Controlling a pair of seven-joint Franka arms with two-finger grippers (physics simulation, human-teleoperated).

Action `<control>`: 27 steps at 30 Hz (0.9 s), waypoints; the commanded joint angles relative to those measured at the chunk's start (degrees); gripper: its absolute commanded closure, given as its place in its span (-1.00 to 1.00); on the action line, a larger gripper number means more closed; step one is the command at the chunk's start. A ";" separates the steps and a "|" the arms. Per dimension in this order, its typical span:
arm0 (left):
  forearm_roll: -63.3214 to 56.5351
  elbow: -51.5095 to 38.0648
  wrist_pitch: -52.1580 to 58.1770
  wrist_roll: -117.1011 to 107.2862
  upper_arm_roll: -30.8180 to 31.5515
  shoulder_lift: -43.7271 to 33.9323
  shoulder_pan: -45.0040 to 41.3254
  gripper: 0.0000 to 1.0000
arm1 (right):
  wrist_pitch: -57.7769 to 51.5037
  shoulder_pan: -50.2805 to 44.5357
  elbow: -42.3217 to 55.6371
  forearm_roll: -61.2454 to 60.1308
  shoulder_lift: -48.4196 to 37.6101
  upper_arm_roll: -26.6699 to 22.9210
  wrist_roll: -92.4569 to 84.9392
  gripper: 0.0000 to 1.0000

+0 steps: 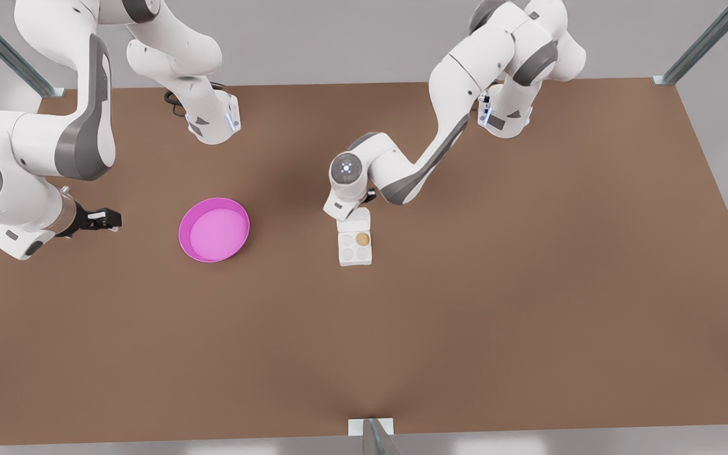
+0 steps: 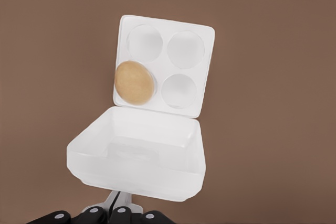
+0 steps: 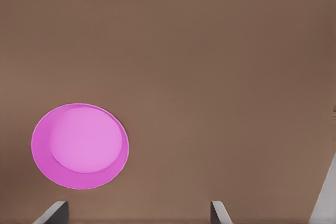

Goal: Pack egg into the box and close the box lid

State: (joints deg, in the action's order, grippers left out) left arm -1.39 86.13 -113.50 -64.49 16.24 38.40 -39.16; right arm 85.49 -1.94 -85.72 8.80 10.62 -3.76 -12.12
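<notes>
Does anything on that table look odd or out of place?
Nothing looks spilled or broken. The egg sits in one cup of the box, whose box lid is half raised by the left gripper. The right gripper waits beside the pink plate.

The left gripper is crowding the far, hinge side of the box, hanging just over the raised lid. The box's other three sides are facing bare surface. The plate is sitting well apart on the front view's left, with open surface lying between them. The right gripper is waiting beyond the plate, near the surface's edge.
</notes>
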 commanded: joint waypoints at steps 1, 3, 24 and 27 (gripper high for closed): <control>-0.37 0.00 -0.50 1.47 0.02 0.18 0.14 0.57 | -0.06 0.09 0.03 0.34 0.02 -0.02 -0.28 -1.00; -0.45 0.00 -0.50 1.74 0.02 0.18 0.40 0.57 | -0.06 0.00 0.20 0.69 0.63 -0.02 -0.28 -1.00; -3.53 -12.57 -5.68 6.04 -1.91 8.71 0.93 0.57 | -0.06 0.00 0.82 0.95 0.81 -0.02 -0.36 -1.00; -3.27 -13.36 -1.14 7.19 -1.83 6.43 3.03 0.57 | -0.15 0.00 0.82 1.04 0.90 -0.02 -0.36 -1.00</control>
State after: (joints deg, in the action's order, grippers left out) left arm -4.31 71.24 -116.37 -61.76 14.43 45.47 -36.53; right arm 85.42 -1.96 -84.95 9.84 11.57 -3.76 -12.35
